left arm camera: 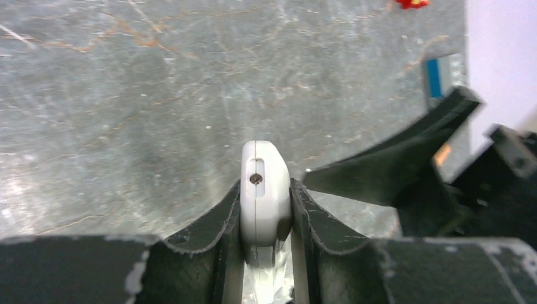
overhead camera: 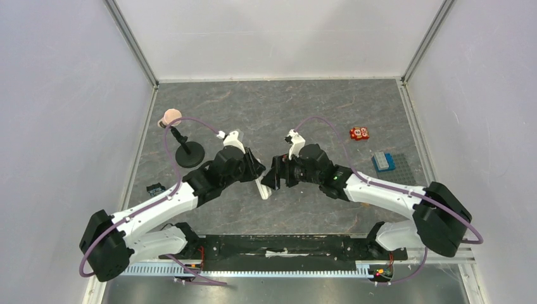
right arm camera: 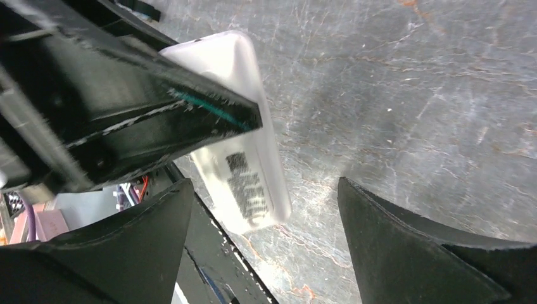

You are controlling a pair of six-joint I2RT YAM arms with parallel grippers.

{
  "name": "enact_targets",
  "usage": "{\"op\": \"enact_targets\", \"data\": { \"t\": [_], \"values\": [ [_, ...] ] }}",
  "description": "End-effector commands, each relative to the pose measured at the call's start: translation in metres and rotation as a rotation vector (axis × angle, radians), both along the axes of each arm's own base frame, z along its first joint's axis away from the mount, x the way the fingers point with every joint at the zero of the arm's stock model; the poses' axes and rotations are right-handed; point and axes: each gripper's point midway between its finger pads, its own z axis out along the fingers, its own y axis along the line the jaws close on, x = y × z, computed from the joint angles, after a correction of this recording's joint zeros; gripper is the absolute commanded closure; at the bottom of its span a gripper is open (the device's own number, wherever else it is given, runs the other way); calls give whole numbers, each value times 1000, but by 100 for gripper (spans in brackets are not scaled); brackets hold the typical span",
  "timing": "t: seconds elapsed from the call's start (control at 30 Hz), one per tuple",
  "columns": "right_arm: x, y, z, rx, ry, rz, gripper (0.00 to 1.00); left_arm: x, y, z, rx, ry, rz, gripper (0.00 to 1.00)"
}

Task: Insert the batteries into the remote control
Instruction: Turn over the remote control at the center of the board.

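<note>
**Left gripper [left arm camera: 265, 190] clamped shut on the slim white rectangular plastic remote control [left arm camera: 265, 218]; right gripper [right arm camera: 263, 190] gaping around its far end.**

Mid-table, the left gripper's black fingers [left arm camera: 313, 225] squeeze the remote's front and back. Its rounded end, with a small slotted hole [left arm camera: 256, 178], pokes out past the tips. A dark printed label [right arm camera: 246, 187] marks the flat face near the other end. That end sits between the right gripper's wide-spread fingers [right arm camera: 405, 247], clear of both. Further right lie a small red block [overhead camera: 360, 133] and a blue ridged box [overhead camera: 383, 162].

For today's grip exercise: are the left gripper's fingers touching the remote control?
Touching. Left wrist view: fingers of the left gripper press both sides of the remote control.
</note>
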Motion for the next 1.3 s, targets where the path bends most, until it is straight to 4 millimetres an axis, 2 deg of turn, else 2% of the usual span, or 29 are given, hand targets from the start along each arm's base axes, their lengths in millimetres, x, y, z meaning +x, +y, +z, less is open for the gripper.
{"op": "enact_targets", "data": {
  "t": [0.0, 0.1, 0.17, 0.3, 0.47, 0.63, 0.7, 0.8, 0.93, 1.07, 1.2, 1.27],
  "values": [
    [17, -17, 33, 16, -71, -117, 14, 24, 21, 11, 167, -68, 91, 98],
    [23, -40, 27, -29, -49, -209, 16, 38, 37, 1, 318, -51, 164, 98],
    [28, -63, 13, -104, -17, -288, 17, 48, 45, -8, 439, -19, 205, 98],
    [31, -102, -11, -197, 39, -392, 18, 71, 48, -21, 650, 31, 242, 98],
    [31, -130, -20, -210, 65, -463, 18, 103, 53, -36, 875, 51, 289, 98],
    [34, -145, -17, -236, 47, -492, 18, 124, 54, -49, 1021, 83, 303, 96],
    [34, -148, -17, -248, 44, -498, 18, 130, 53, -57, 1065, 102, 296, 91],
    [34, -152, -18, -256, 48, -502, 18, 136, 49, -66, 1097, 123, 290, 89],
    [34, -154, -18, -263, 56, -501, 17, 139, 46, -77, 1113, 154, 276, 86],
    [33, -155, -19, -273, 63, -497, 17, 137, 39, -83, 1077, 182, 264, 73],
    [31, -160, -20, -298, 70, -496, 17, 134, 30, -90, 1042, 213, 229, 70],
    [30, -164, -21, -312, 72, -498, 17, 132, 27, -93, 1029, 226, 221, 65]
  ]
}}
